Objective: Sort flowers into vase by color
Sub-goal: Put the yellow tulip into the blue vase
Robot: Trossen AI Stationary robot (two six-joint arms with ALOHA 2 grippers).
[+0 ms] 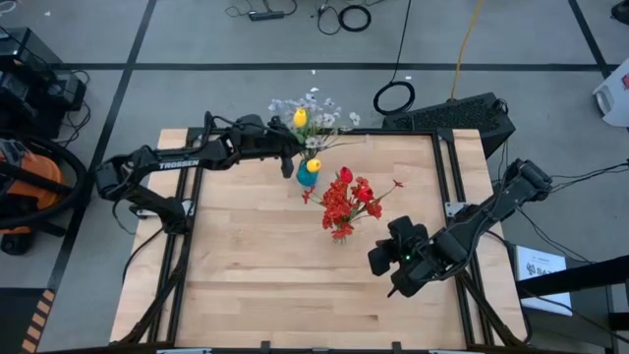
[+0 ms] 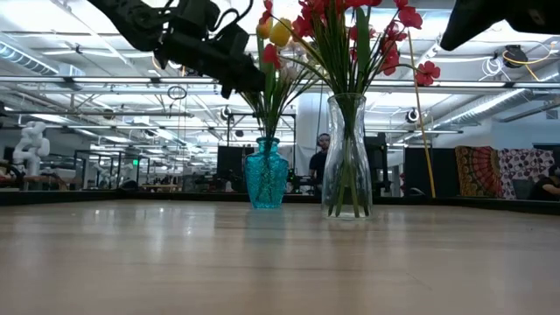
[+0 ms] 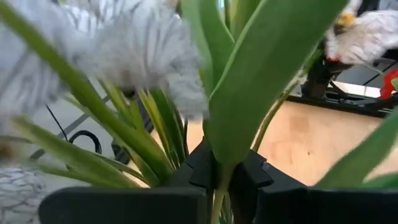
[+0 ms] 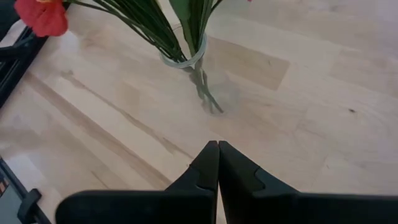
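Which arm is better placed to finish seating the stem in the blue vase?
Probably the left. The left gripper is shut on a green stem right above the blue vase, among the yellow and white flowers. The right gripper is shut, empty, hovering over bare table near the clear vase.

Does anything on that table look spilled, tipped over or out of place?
Nothing stands out. The teal vase and the clear vase both stand upright on the table, with flowers in them. The left tool is closed on a green stem above the teal vase.
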